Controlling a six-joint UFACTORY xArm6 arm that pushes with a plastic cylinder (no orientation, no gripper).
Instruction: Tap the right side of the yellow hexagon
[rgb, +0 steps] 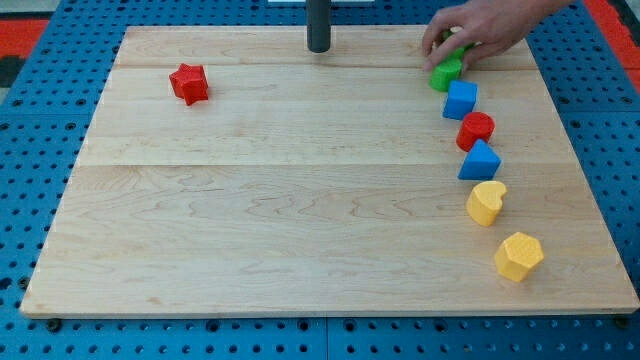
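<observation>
My tip (318, 48), no pincer to judge, is sitting at worktop (300, 200) top, well apart from yellow hexagon (519, 256), while a hand (475, 30) is touching the green block (446, 72).

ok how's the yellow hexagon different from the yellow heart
The yellow hexagon has flat, angular sides; the yellow heart is rounded with a notch. The hexagon lies lowest in the right-hand column, nearer the board's right edge; the heart sits just above it, to its left. Both are yellow, apart from each other, and far from my tip.

The wide middle of the board (300, 200) is open. At about four o'clock, a blue cube (461, 99), red cylinder (476, 129) and yellow heart (487, 202) block the way.
</observation>
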